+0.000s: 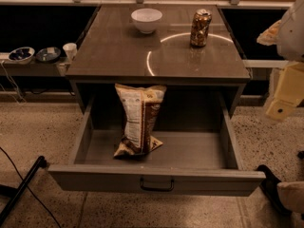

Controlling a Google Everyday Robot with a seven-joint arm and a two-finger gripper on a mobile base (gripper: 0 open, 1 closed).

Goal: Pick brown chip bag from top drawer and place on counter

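The brown chip bag (pixel 138 122) stands upright in the open top drawer (pixel 190 151), left of centre, with its top leaning against the cabinet's opening. The drawer is pulled fully out, and its front panel with the dark pull handle (pixel 156 184) faces me. The counter (pixel 118 51) above it shows a bright ring-shaped reflection. My gripper (pixel 283 96), pale yellow under a white arm part, hangs at the right edge, to the right of the cabinet, well apart from the bag and holding nothing that I can see.
A white bowl (pixel 146 20) and a gold-brown can (pixel 200 28) stand on the back of the counter. A pale side shelf on the left holds small bowls (pixel 21 55) and a cup (pixel 70 50). A black pole (pixel 21 189) lies on the floor at bottom left.
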